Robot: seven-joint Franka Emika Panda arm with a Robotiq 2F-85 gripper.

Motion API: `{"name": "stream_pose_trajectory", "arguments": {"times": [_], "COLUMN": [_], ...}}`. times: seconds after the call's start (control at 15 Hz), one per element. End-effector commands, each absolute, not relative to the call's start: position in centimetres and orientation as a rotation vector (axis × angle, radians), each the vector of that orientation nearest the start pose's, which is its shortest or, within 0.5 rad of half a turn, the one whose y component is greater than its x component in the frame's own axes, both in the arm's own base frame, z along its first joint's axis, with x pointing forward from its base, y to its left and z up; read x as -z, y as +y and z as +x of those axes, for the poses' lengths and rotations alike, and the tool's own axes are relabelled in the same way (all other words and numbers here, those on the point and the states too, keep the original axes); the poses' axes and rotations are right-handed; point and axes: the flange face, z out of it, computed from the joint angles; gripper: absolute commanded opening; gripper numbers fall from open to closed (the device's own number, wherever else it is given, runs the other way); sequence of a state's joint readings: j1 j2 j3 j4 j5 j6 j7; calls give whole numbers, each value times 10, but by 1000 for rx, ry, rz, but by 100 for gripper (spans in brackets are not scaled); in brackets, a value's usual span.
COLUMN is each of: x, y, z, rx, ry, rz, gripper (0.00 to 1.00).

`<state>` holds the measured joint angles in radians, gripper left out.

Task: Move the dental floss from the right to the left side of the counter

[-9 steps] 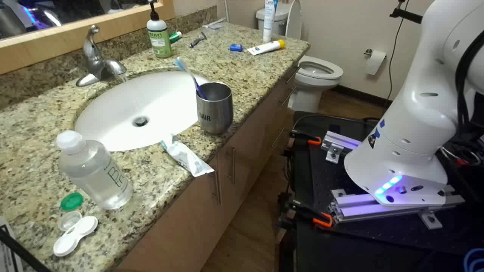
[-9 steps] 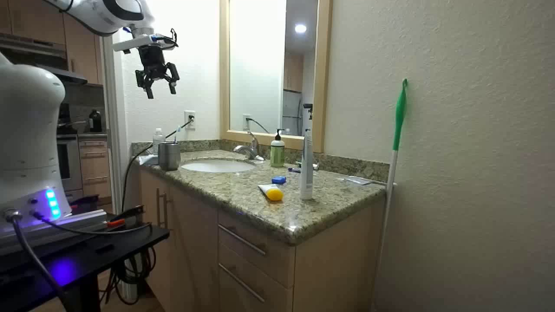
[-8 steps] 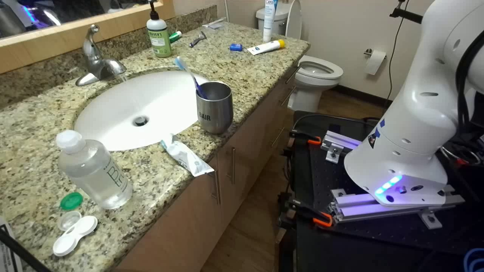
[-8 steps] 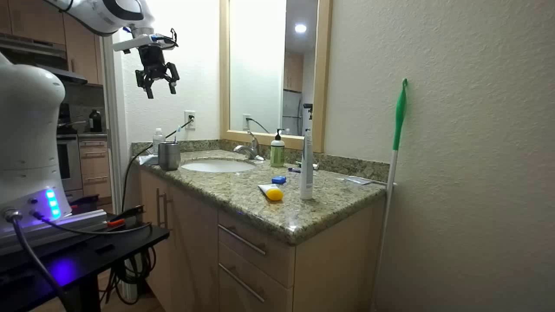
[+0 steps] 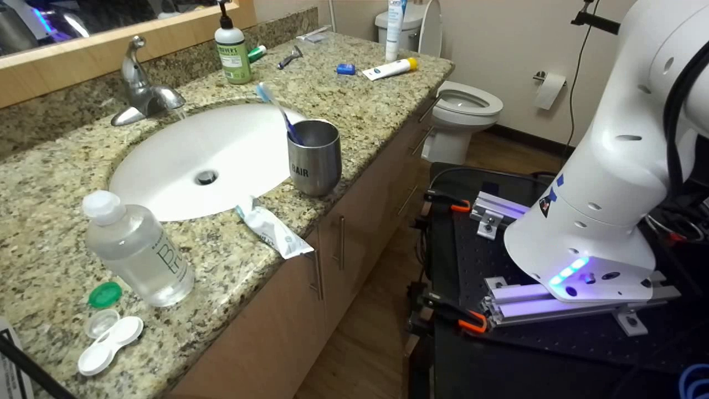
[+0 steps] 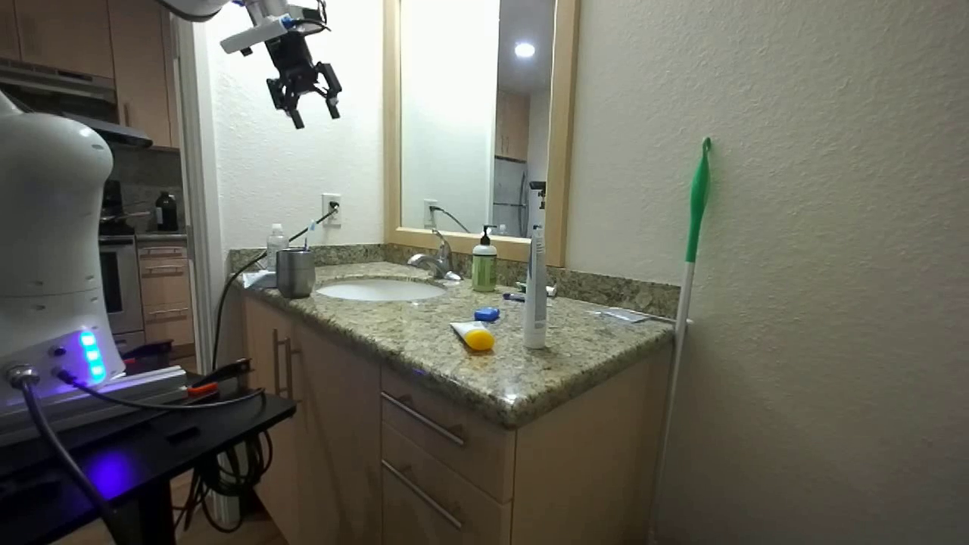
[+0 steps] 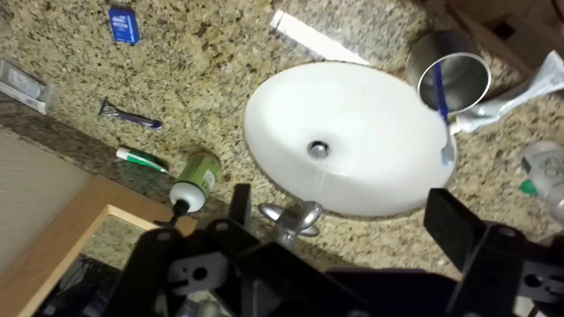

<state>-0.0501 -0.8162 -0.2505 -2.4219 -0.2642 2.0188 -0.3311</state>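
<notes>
The dental floss is a small flat blue container. It lies on the counter beside the white-and-orange tube in both exterior views, the floss (image 5: 345,69) and again the floss (image 6: 487,314). In the wrist view the floss (image 7: 124,25) is at the upper left, well away from the fingers. The counter (image 5: 365,105) is speckled granite with a white oval sink (image 5: 166,166). My gripper (image 6: 316,119) is high above the counter, tilted, with fingers apart and nothing between them. In the wrist view the gripper (image 7: 339,198) frames the faucet and sink rim below.
A metal cup (image 5: 314,160) with a toothbrush, a clear bottle (image 5: 141,255) and a crumpled tube (image 5: 274,230) stand near the sink. A soap bottle (image 6: 484,269), a tall white tube (image 6: 535,291) and the faucet (image 6: 433,263) rise from the counter. A mirror (image 6: 450,113) hangs behind.
In an exterior view my gripper has moved up and to the right and has tilted. It stays open. The floss and the other counter items have not moved.
</notes>
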Motion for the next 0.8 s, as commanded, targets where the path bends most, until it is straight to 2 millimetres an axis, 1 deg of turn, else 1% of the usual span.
{"name": "stream_pose_trajectory", "arguments": {"times": [0.0, 0.07, 0.13, 0.27, 0.33, 0.4, 0.47, 0.53, 0.6, 0.73], "x": [-637, -636, -631, -613, -604, -597, -593, -598, -592, -591], "y": [-231, -260, -287, -334, -352, -364, -372, -354, -360, -356], "z": [314, 312, 311, 318, 325, 331, 340, 315, 322, 327], "rx": [710, 727, 730, 721, 692, 693, 681, 723, 700, 690], "ry": [66, 172, 278, 483, 565, 652, 740, 601, 626, 614], "rz": [-3155, -3123, -3095, -3074, -3070, -3063, -3038, -3035, -3038, -3046], "gripper": [100, 100, 100, 100, 100, 100, 100, 100, 100, 100]}}
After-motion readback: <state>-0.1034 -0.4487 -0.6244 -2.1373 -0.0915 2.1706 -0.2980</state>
